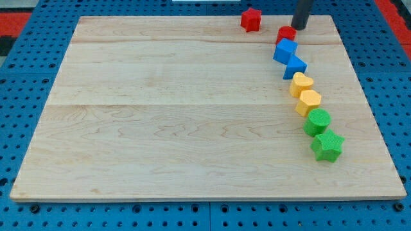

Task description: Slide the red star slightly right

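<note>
The red star [251, 19] sits near the board's top edge, right of centre. My tip [298, 27] is at the view's top right, to the right of the star and just above-right of a red cylinder [286, 34]. A gap separates the tip from the star. Below the cylinder a curved row runs down the right side: a blue cube [285, 51], a blue triangular block [295, 66], two yellow blocks [301, 83] [309, 102], a green cylinder [317, 121] and a green star [327, 145].
The wooden board [160, 115] lies on a blue perforated table [19, 70]. The star is close to the board's top edge.
</note>
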